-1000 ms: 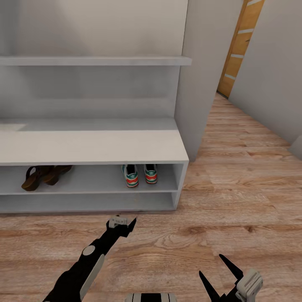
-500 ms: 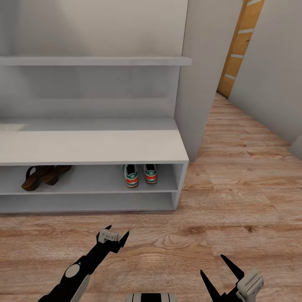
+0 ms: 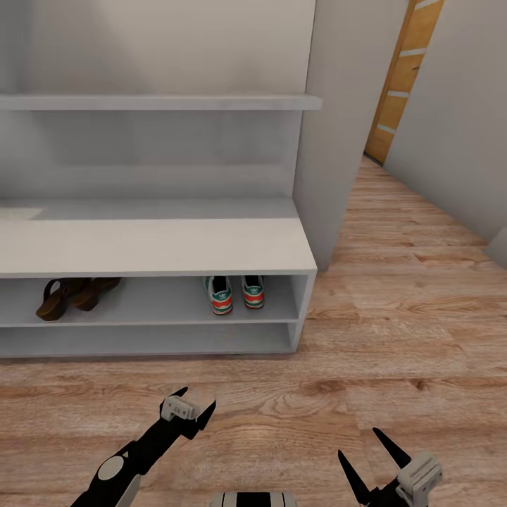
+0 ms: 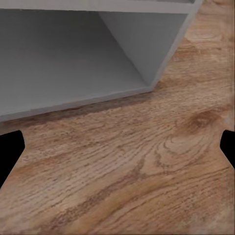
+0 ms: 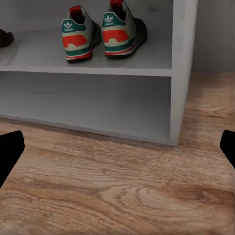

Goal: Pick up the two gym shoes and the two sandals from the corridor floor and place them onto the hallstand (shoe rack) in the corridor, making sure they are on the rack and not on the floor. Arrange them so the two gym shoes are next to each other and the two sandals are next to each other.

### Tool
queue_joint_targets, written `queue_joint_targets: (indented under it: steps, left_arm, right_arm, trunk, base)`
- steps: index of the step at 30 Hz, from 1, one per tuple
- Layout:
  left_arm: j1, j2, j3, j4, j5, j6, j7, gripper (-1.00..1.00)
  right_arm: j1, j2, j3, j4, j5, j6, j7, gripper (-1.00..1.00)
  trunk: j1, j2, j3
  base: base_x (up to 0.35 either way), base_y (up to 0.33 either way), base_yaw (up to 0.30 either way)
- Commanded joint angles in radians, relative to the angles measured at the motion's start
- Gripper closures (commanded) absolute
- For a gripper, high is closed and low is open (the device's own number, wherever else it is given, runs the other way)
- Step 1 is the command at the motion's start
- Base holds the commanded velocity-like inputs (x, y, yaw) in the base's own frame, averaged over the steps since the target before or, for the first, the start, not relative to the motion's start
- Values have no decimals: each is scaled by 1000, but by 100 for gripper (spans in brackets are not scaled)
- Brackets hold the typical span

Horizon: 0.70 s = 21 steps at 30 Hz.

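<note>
Shoes all look parked already: the two gym shoes point(image 3: 236, 293) sit side by side, heels out, on the upper tier of the shoe rack point(image 3: 155, 246) toward its right end, and the two sandals point(image 3: 74, 294) are together on the same tier way over at the left, well apart from the sneakers. Nothing of the task is lying on the floor point(image 3: 394, 338) that I can see, so my read is the job's basically done. Left gripper point(image 3: 189, 410) hovers low over the planks just in front of the rack with its fingers spread and nothing between them; right gripper point(image 3: 367, 458) is down near the bottom corner of the head view, also spread wide and empty. The right wrist view gives a nice look at the sneaker heels point(image 5: 100, 34). If anything needed nudging, I'd guess the sneakers are light, with a fairly firm heel and sole and a softer upper, so pinching across the heel or the sides near the collar seems safest. Sandals probably are light too but floppier at the strap, so I'd grab the footbed edge rather than the strap.
</note>
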<state>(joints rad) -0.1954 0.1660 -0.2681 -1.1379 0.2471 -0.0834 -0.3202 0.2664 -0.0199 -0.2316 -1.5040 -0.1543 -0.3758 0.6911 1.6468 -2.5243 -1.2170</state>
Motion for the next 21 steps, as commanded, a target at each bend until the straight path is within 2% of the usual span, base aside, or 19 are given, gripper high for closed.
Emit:
queue_joint_targets:
  steps: [1, 10, 13, 21]
  left_arm:
    - [4, 2, 0, 0, 0, -1, -8, -100]
    - [34, 8, 1, -3, -5, -5, -31, -100]
    - [47, 11, 1, -3, -28, -7, -41, -100]
    - [51, 13, 3, -2, -37, -9, -56, -100]
  right_arm:
    - [-7, 0, 0, 9, 0, 0, -3, -100]
    - [-41, -1, -1, 61, 2, -1, -13, -100]
    - [-88, -6, -1, 125, 4, -1, -43, -100]
    - [-129, -10, -1, 186, 7, -1, -59, -100]
  trunk:
    - [0, 0, 0]
    - [0, 0, 0]
    - [0, 0, 0]
    - [0, 0, 0]
  base:
    - [0, 0, 0]
    - [0, 0, 0]
    - [0, 0, 0]
    - [0, 0, 0]
